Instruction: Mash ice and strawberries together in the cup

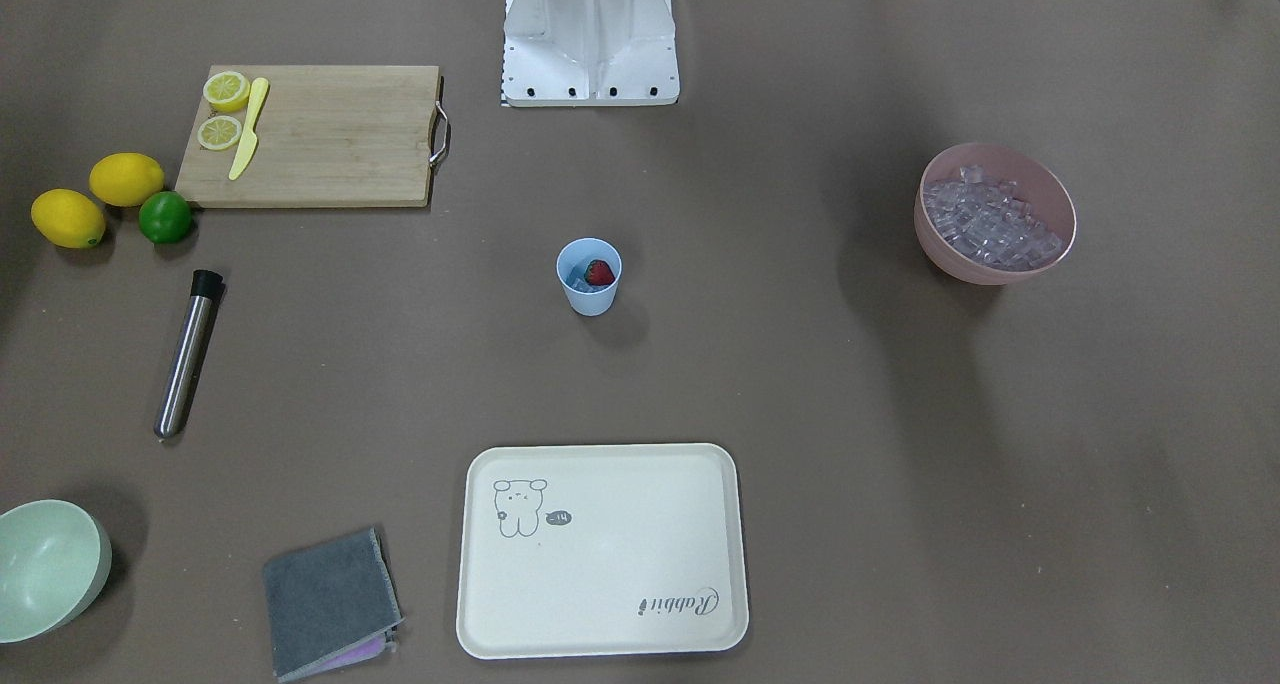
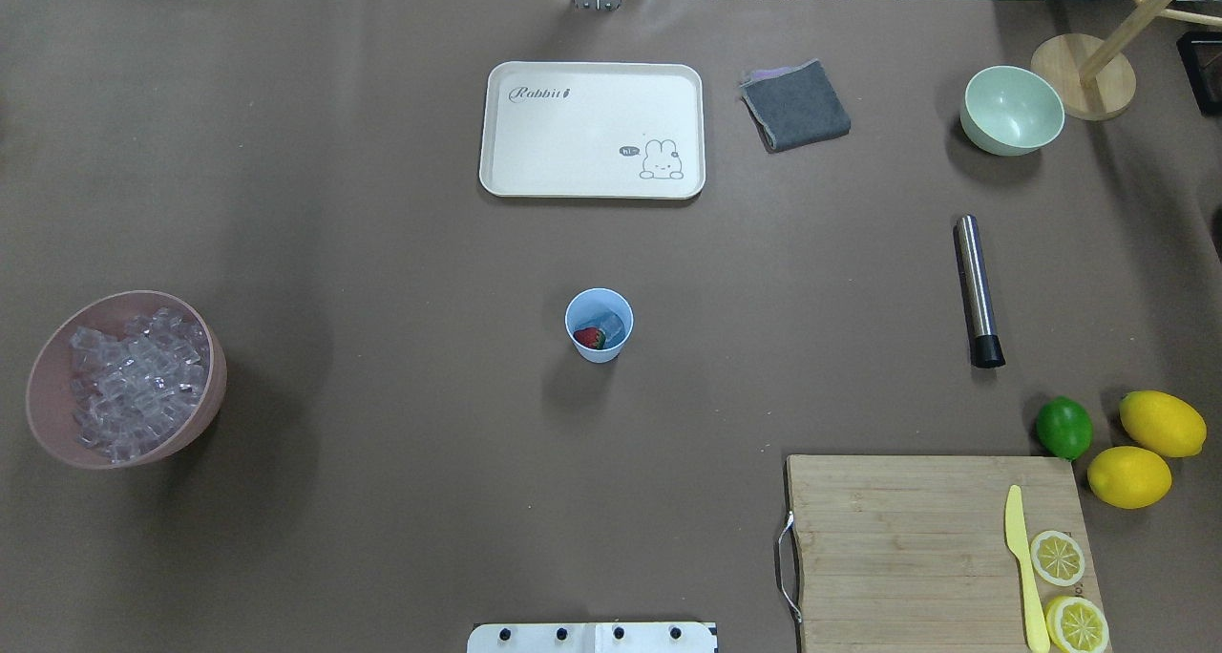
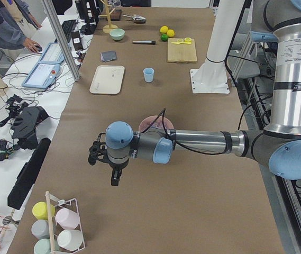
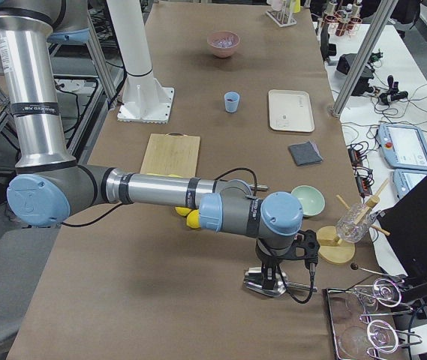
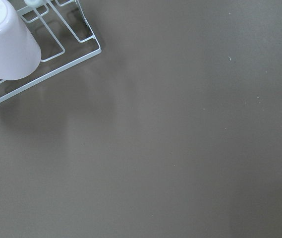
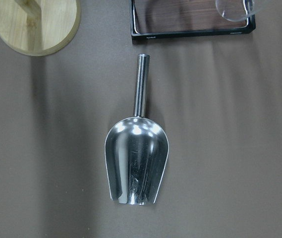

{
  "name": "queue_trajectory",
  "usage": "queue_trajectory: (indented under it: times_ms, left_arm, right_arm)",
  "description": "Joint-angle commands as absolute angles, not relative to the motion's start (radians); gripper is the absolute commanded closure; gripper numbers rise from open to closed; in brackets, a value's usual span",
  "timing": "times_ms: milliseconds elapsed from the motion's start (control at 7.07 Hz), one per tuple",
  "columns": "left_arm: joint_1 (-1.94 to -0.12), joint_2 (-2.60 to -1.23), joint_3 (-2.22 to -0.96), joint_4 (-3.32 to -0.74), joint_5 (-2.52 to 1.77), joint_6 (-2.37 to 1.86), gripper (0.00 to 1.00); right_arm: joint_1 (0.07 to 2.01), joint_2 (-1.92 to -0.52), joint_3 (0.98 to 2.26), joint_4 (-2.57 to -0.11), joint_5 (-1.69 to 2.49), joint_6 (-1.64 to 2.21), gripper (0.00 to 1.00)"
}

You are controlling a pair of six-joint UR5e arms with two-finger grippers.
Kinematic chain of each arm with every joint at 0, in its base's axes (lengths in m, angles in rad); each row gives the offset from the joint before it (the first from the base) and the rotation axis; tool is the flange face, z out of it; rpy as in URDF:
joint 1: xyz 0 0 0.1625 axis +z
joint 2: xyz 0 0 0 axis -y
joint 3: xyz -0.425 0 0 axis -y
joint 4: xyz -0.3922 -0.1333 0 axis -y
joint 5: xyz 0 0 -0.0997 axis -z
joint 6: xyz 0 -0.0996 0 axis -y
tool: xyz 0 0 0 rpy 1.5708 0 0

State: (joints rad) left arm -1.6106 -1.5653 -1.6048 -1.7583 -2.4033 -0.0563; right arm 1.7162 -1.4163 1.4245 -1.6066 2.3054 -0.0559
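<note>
The light-blue cup (image 2: 599, 324) stands upright at the table's middle. A red strawberry (image 2: 590, 337) and a little ice (image 2: 612, 326) lie inside it. More ice (image 2: 134, 386) fills a pink bowl (image 2: 48, 443) on the robot's left side. My left gripper (image 3: 114, 177) hangs over bare table far from the cup, near a cup rack (image 5: 41, 54). My right gripper (image 4: 273, 276) hovers over a steel scoop (image 6: 137, 166) at the table's other end. Neither wrist view shows fingers, so I cannot tell whether either gripper is open or shut.
A steel muddler (image 2: 978, 290) lies right of the cup. A cutting board (image 2: 916, 538) holds lemon halves and a yellow knife. Lemons (image 2: 1128, 476) and a lime (image 2: 1063, 427) lie beside it. A cream tray (image 2: 592, 128), grey cloth (image 2: 795, 105) and green bowl (image 2: 1012, 111) sit beyond.
</note>
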Motion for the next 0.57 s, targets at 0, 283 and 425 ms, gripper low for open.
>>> queue_trajectory:
  times_ms: [0, 283, 425]
  left_arm:
    - [-1.611, -1.563, -1.606, -1.756, -2.404, -0.060, 0.03]
    - [-1.611, -1.563, -1.597, -1.753, -2.401, -0.058, 0.03]
    - [-1.611, -1.563, -1.600, -1.753, -2.402, -0.058, 0.03]
  right_arm:
    - [1.694, -1.411, 1.430, -1.611, 2.276, -0.055, 0.00]
    - [1.695, -1.410, 1.439, -1.629, 2.284, -0.054, 0.00]
    - [1.697, -1.411, 1.448, -1.632, 2.278, -0.054, 0.00]
